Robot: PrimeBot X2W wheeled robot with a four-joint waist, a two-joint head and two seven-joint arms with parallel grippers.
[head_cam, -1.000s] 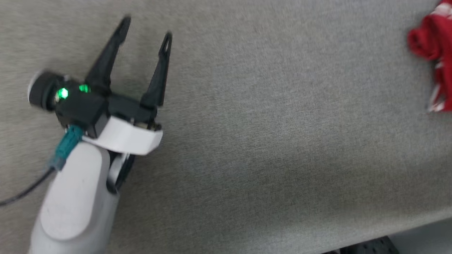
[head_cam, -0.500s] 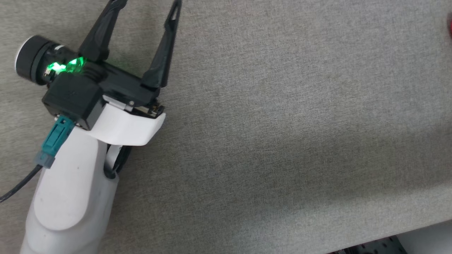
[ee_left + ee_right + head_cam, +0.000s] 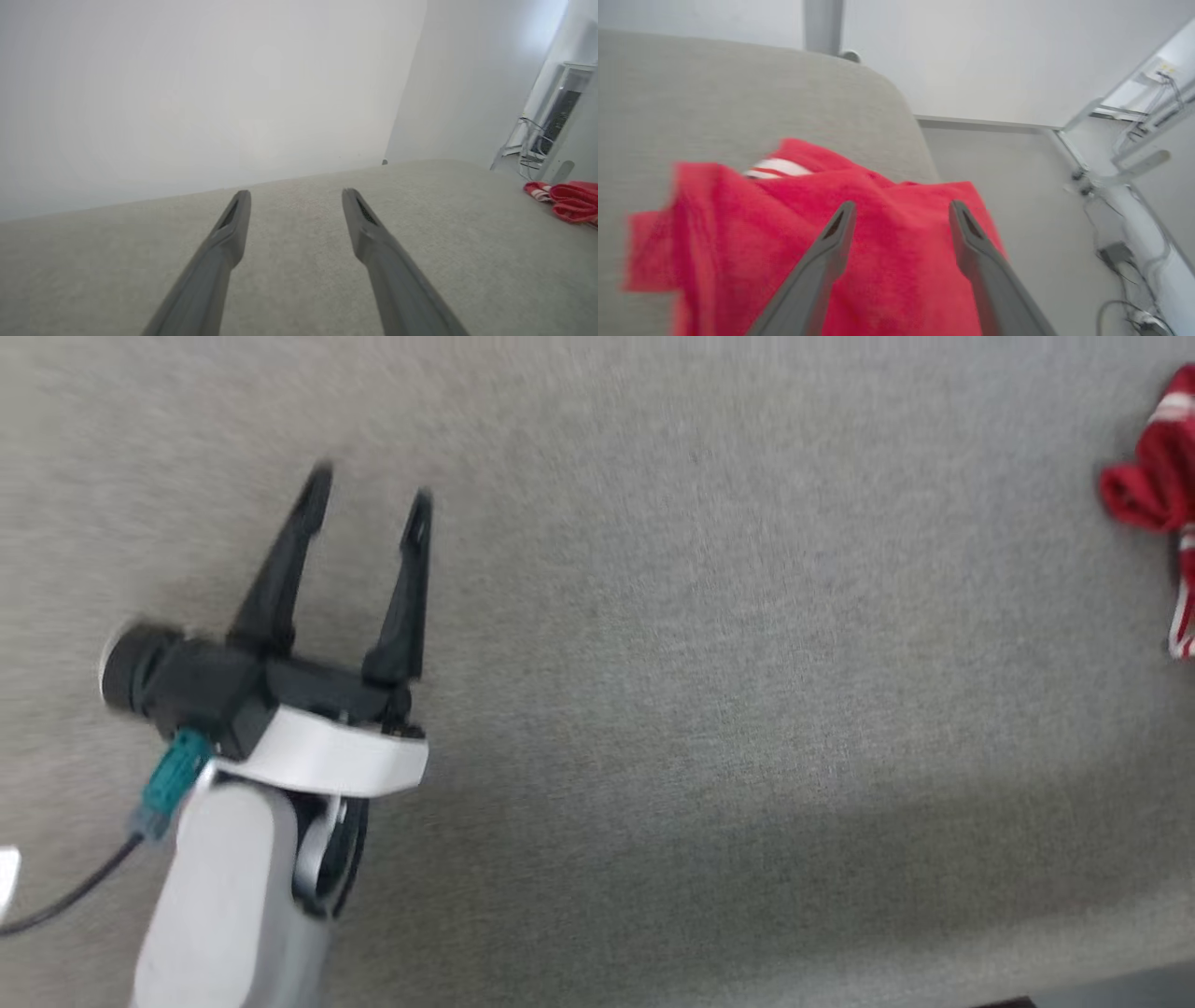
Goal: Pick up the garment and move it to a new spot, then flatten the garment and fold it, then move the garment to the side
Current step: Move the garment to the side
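Garment: red, bunched, striped trim showing at one fold. Lies by the rounded corner of the grey-covered table, at the far right edge of the head view. Too crumpled to give a long axis.

Right gripper: directly over it, fingers spread wide, cloth seen through the gap, none pinched.

Left gripper: also wide, empty, well apart from the garment, which lies off to its right.

Judgement: right arm is nearer, so the next grasp falls to it.
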